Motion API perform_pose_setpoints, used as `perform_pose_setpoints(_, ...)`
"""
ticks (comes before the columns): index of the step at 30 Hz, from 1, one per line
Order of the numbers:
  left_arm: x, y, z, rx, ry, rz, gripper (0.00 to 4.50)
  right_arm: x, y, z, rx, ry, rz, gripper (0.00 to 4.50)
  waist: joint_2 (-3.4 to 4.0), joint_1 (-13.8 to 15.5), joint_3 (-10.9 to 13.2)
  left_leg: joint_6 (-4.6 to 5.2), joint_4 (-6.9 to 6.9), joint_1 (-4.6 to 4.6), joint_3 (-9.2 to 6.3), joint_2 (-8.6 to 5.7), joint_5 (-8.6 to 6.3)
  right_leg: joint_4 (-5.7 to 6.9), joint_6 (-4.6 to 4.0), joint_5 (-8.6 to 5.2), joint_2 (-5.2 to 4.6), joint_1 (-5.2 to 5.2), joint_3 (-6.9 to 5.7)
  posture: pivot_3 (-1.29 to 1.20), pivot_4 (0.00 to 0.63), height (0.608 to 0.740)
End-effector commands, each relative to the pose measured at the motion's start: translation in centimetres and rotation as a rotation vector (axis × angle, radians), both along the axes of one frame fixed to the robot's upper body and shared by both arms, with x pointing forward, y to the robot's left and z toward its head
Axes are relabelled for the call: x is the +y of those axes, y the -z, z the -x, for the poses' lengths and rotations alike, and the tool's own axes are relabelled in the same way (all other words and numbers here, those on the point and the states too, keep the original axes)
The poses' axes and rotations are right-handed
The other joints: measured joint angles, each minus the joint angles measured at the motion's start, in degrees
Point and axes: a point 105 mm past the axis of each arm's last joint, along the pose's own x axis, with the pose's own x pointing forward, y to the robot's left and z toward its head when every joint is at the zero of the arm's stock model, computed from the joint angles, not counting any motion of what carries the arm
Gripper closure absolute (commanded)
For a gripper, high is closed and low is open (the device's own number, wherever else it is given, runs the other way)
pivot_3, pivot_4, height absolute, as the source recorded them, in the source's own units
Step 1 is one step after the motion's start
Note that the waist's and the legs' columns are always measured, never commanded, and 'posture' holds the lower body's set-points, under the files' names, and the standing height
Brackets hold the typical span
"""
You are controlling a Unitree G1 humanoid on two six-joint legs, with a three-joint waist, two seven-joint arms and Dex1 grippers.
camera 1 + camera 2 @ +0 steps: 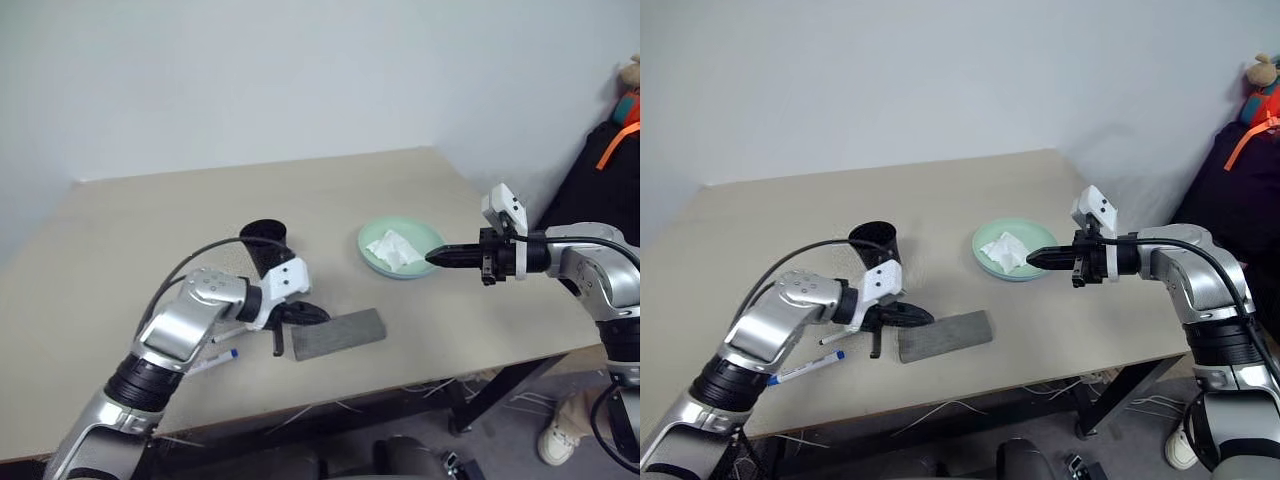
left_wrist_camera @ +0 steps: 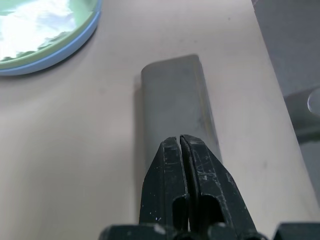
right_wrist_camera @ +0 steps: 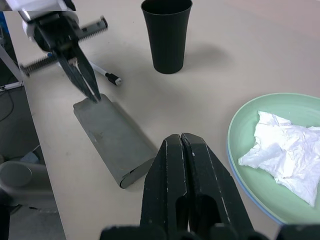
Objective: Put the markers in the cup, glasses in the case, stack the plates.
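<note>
The grey case point(image 1: 338, 334) lies closed near the table's front edge. My left gripper point(image 1: 318, 314) is shut, its tip at the case's left end point(image 3: 95, 97). Behind it stands the black cup point(image 1: 265, 245). A marker with a blue cap point(image 1: 215, 359) and a marker with a black end point(image 3: 107, 76) lie on the table under my left wrist. The mint green plate point(image 1: 375, 262) sits on the light blue plate point(image 2: 55, 57) and holds a crumpled white tissue point(image 1: 395, 248). My right gripper point(image 1: 432, 257) is shut and empty, hovering at the plates' right rim. The glasses are out of view.
The beige table point(image 1: 150, 220) ends close in front of the case and just right of the plates. A dark bag with an orange strap point(image 1: 605, 170) stands right of the table. A person's shoe point(image 1: 560, 435) and cables show on the floor.
</note>
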Motion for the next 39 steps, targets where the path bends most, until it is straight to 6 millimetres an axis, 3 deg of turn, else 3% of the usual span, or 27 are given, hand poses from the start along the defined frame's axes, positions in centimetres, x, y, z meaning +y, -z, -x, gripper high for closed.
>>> perform_pose_setpoints(1,1.8,-2.1,-0.5,-0.080,0.001,0.003,4.30,0.4,-1.4,-0.1,-0.055,-0.020,-0.016,4.50,0.00,0.02,0.00,0.00,0.00,0.01,0.00,0.00,0.00,0.00,0.00,0.00,0.00,0.00,0.00,0.00,0.000,0.735)
perform_pose_setpoints(3,3.2,-2.3,-0.5,-0.062,-0.014,-0.014,3.90,0.4,-1.4,-0.2,-0.055,-0.022,-0.017,4.50,0.00,0.02,0.00,0.00,0.00,0.02,0.02,0.00,0.00,0.00,0.00,0.00,0.00,0.00,0.00,0.00,0.000,0.735)
perform_pose_setpoints(9,6.5,-2.0,-1.1,-0.079,-0.073,-0.064,1.93,0.6,-1.5,-0.2,-0.056,-0.030,-0.017,4.50,0.01,0.13,0.00,0.00,-0.01,0.00,0.04,0.01,0.00,-0.02,0.01,-0.01,-0.04,-0.02,0.00,0.00,0.000,0.735)
perform_pose_setpoints(20,9.8,0.7,-2.8,-0.086,-0.175,-0.164,1.93,0.8,-1.3,-0.1,-0.053,-0.039,-0.020,4.50,0.01,0.19,0.00,-0.01,-0.02,-0.05,0.05,0.03,-0.01,-0.01,0.03,-0.02,-0.07,-0.07,-0.03,0.00,0.000,0.735)
perform_pose_setpoints(27,9.2,2.1,-2.9,-0.063,-0.107,-0.222,1.93,0.9,-1.2,0.0,-0.049,-0.042,-0.021,4.50,0.00,0.19,-0.01,-0.01,-0.01,-0.08,0.07,0.04,-0.01,-0.01,0.03,-0.01,-0.08,-0.07,-0.05,0.00,0.000,0.735)
perform_pose_setpoints(39,6.5,0.9,-3.8,-0.024,0.075,-0.326,1.93,1.4,-1.0,-0.1,-0.050,-0.050,-0.029,4.50,-0.01,0.16,-0.01,0.00,-0.01,-0.13,0.07,0.01,0.00,0.01,0.03,-0.02,-0.06,-0.08,-0.04,0.00,0.000,0.735)
